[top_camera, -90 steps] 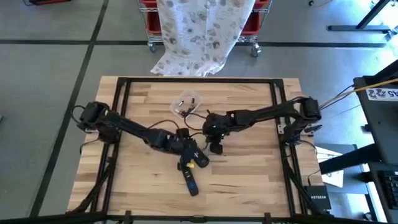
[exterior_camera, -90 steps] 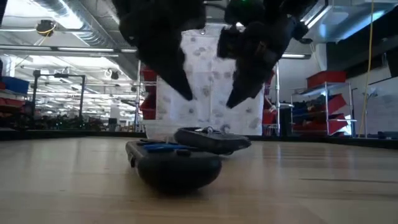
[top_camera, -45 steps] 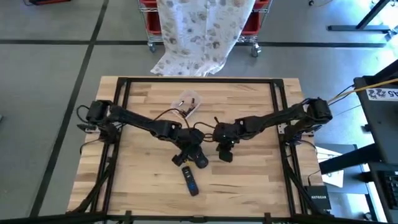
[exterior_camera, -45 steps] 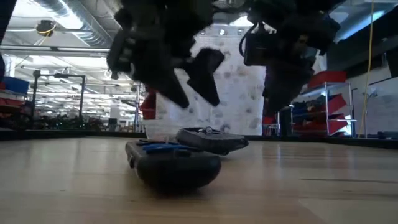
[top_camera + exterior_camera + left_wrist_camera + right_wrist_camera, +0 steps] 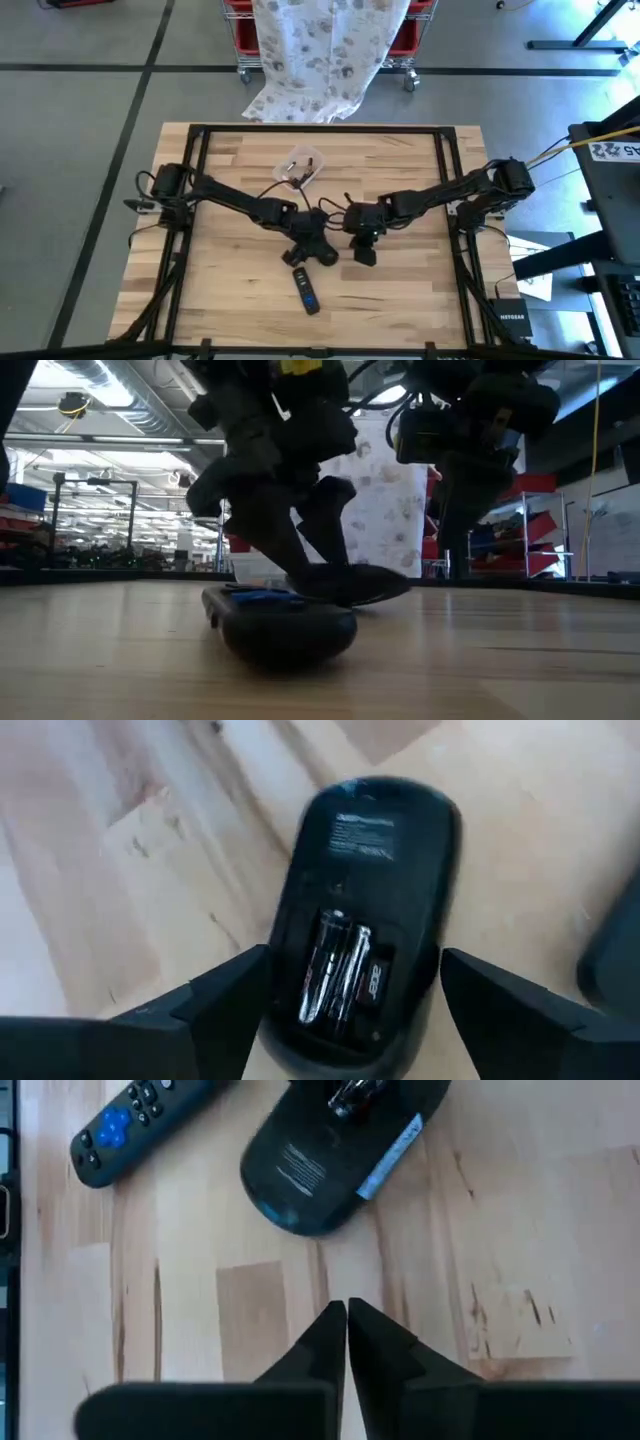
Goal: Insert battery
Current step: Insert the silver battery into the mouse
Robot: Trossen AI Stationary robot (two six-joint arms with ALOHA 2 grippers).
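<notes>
A black computer mouse [image 5: 365, 910] lies upside down mid-worktop, battery bay open, two batteries [image 5: 338, 965] seated side by side. It looks light, rigid and smooth, best gripped across its flanks. The left gripper [image 5: 345, 995] straddles it, jaws wide apart, holding it by its sides. The right gripper [image 5: 346, 1342], at its 3 o'clock, has jaws together, empty. A remote control [image 5: 135, 1125] lies at 6 o'clock on the wooden worktop [image 5: 400, 300]
</notes>
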